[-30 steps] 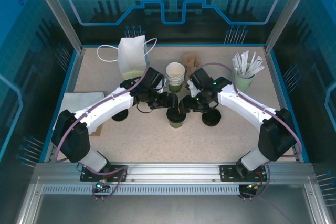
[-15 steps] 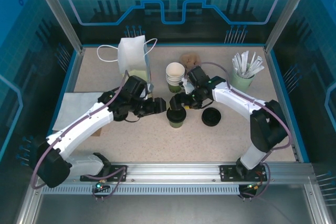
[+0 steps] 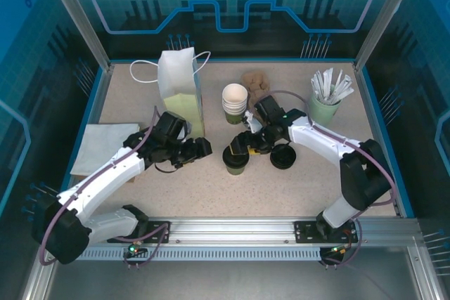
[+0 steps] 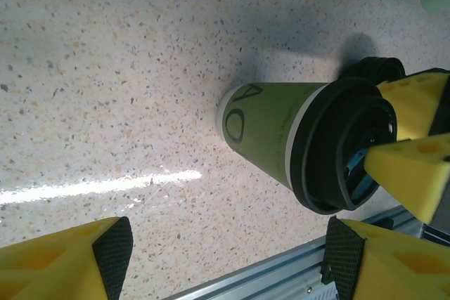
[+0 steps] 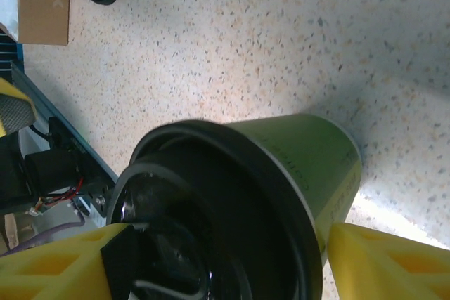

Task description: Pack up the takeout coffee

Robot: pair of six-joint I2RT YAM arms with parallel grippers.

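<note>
The takeout coffee (image 3: 235,162) stands upright mid-table, a green paper cup (image 4: 271,128) topped by a black lid (image 5: 211,209). My right gripper (image 3: 240,147) comes at it from the right and above, and its yellow fingers (image 4: 415,103) are parted over the top of the lid. In the right wrist view the lid spans the whole gap of that gripper (image 5: 232,247). My left gripper (image 3: 202,148) sits to the cup's left, apart from it. It is open (image 4: 228,251) with only bare table between its pads.
An upright white and green paper bag (image 3: 180,89) stands at the back left. A stack of cups (image 3: 235,100) is behind the coffee, a spare black lid (image 3: 283,157) to its right. A pale-green cup of packets (image 3: 328,100) is back right; a white napkin (image 3: 104,144) lies left.
My left gripper has drawn back leftward from the cup and the bag now stands uncovered. My right gripper has opened a little wider at the lid.
</note>
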